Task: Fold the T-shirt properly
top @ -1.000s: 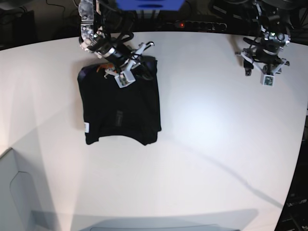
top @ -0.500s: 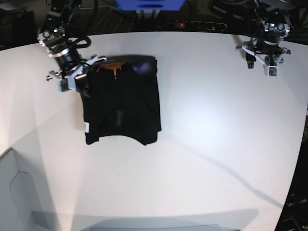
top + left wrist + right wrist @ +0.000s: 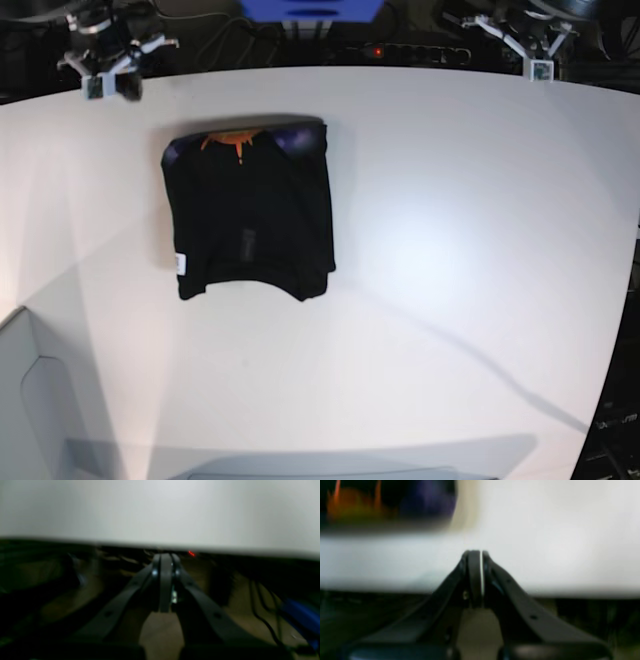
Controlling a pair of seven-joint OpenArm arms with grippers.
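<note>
Moved: right gripper (image 3: 110, 72) lifted off the T-shirt (image 3: 250, 215), withdrawn to the table (image 3: 450, 250) edge.
Grippers: both closed, empty — left gripper (image 3: 515, 35) too.
Risk: bunched hem could be left untidy — arms retired.

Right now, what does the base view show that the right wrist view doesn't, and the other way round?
Only the base view shows the whole folded T-shirt lying flat with its white tag, and both arms drawn back to the table's far edge, the left gripper among them. Only the right wrist view shows the right gripper close up, jaws together and empty. Both show the white table, and the shirt's orange neck patch, though the wrist view catches it only as a blur in its top left corner.
</note>
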